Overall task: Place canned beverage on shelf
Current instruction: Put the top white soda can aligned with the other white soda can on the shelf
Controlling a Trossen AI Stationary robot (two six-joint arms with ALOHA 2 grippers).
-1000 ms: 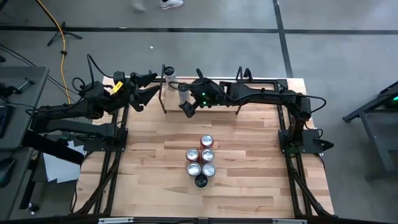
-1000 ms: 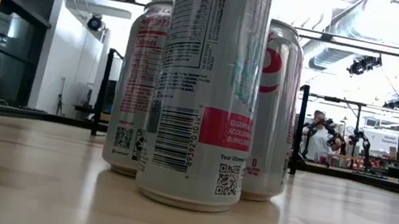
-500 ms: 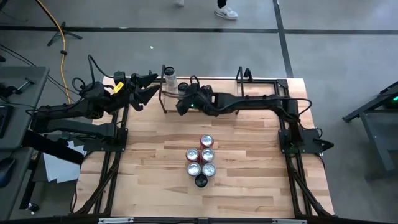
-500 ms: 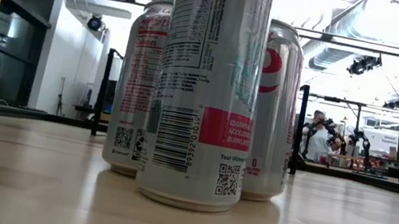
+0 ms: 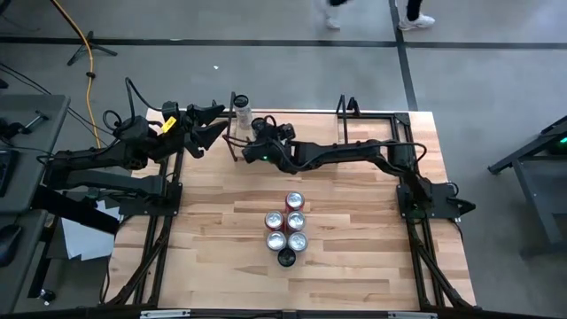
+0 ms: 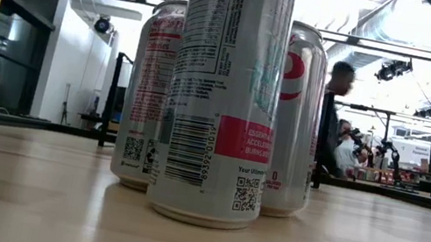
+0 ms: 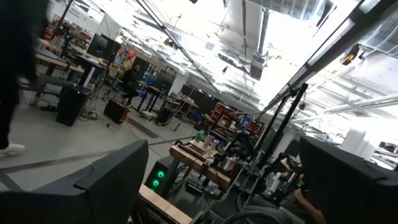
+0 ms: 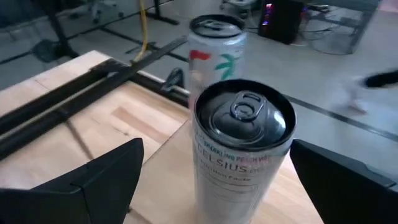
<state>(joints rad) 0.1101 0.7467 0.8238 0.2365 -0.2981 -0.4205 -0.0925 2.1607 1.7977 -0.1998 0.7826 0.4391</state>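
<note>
On the table (image 5: 354, 266), six cans (image 5: 289, 228) cluster mid-table. Two cans (image 8: 242, 143) stand on the shelf (image 5: 301, 124) at the far edge. The right gripper (image 5: 259, 142) straddles the nearer, jaws spread, not touching.

Right end effector (image 5: 258, 133) fingers spread, arm stretched far across, left end effector (image 5: 211, 127) fingers spread, parked

Off the table's far edge you have a person's legs and white shoes (image 5: 416, 19) crossing the grey floor, and in the low view a person (image 6: 332, 115) stands in the room behind. A yellow cable (image 5: 89, 53) runs across the floor at the far left. Left of the table sit white papers (image 5: 84, 235) and a grey side table (image 5: 27, 133).
</note>
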